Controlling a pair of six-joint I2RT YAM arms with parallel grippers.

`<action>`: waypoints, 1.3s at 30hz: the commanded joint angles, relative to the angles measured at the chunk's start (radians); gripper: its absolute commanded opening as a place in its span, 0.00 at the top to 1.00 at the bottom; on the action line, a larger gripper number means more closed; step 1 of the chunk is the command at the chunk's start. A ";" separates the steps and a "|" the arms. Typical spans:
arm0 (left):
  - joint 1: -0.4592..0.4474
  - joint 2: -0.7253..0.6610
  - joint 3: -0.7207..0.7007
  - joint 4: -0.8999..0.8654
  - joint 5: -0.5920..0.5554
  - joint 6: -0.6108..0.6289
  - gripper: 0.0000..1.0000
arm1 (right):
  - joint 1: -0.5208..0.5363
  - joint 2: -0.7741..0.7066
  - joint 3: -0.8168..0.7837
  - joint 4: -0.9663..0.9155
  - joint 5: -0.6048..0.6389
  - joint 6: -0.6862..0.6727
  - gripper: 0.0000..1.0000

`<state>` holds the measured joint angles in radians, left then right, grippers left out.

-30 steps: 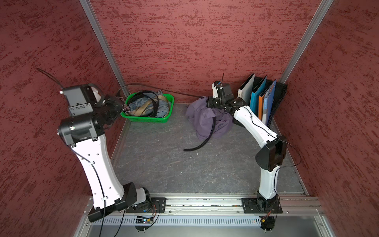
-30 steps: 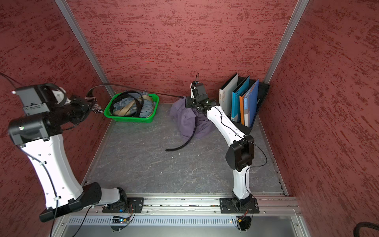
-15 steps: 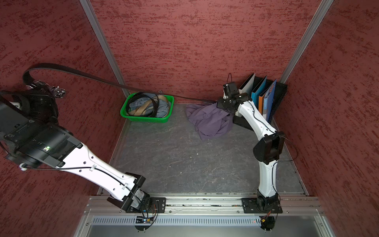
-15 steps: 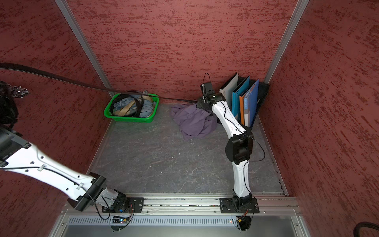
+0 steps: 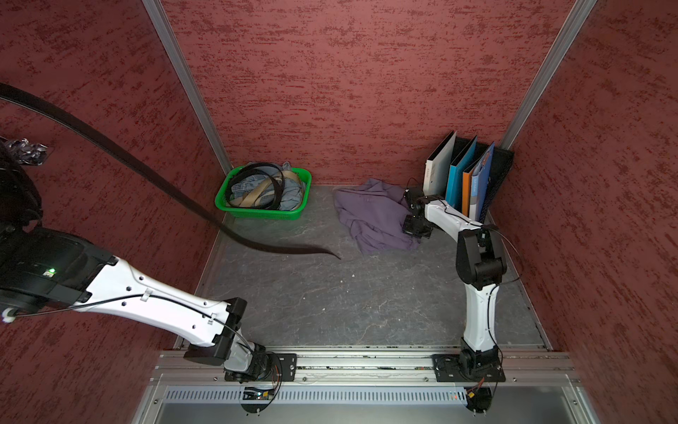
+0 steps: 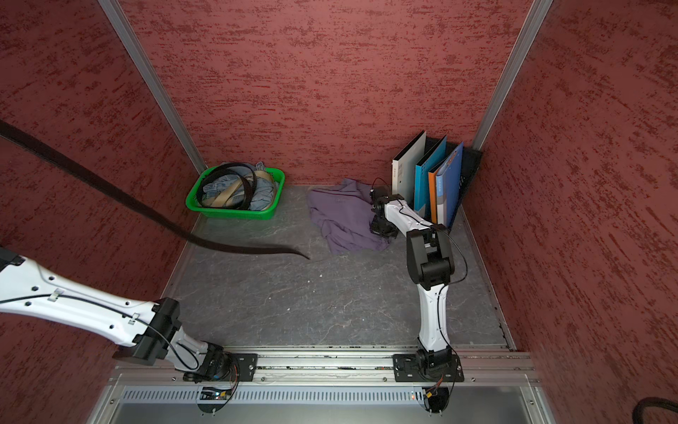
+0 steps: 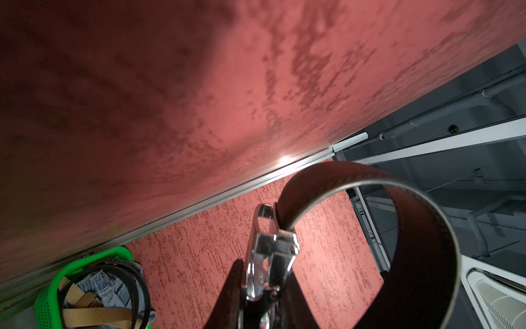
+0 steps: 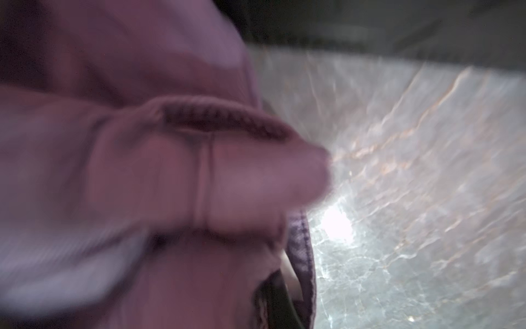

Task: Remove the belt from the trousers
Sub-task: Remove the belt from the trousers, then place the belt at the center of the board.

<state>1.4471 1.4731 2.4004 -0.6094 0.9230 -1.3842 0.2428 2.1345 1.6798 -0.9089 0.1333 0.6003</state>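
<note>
Left gripper (image 7: pixel 262 299) pinched the belt (image 5: pixel 154 176) by its rigid silver buckle (image 7: pixel 270 250), likely the surest hold. The strap sagged, supple. Right gripper (image 5: pixel 411 230), closed, seemingly clamped the soft trousers (image 5: pixel 374 216).

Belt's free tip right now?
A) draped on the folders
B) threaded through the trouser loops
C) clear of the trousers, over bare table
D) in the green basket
C: in both top views the belt ends short of the trousers, with bare table showing between them.
</note>
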 commanded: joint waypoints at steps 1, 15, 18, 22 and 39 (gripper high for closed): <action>-0.077 0.007 0.057 0.085 0.022 -0.019 0.96 | 0.014 -0.097 -0.071 0.199 -0.106 -0.003 1.00; -1.217 -0.036 -0.356 0.363 -0.097 0.179 0.94 | 0.091 -0.403 0.023 0.320 -0.376 -0.235 0.18; -1.386 0.016 -0.359 0.392 -0.100 0.188 0.94 | 0.109 -0.459 -0.022 0.228 -0.237 -0.270 0.19; -1.556 0.079 -0.366 0.455 -0.116 0.167 0.94 | 0.114 -0.531 -0.122 0.225 -0.169 -0.277 0.20; -1.908 0.362 -0.536 -0.059 -0.575 0.631 0.96 | 0.140 -0.877 -0.446 0.269 -0.282 -0.274 0.26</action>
<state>-0.4465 1.8198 1.8198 -0.4950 0.5350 -0.9264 0.3744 1.2652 1.2461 -0.6250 -0.1318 0.3325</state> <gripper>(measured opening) 0.197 0.747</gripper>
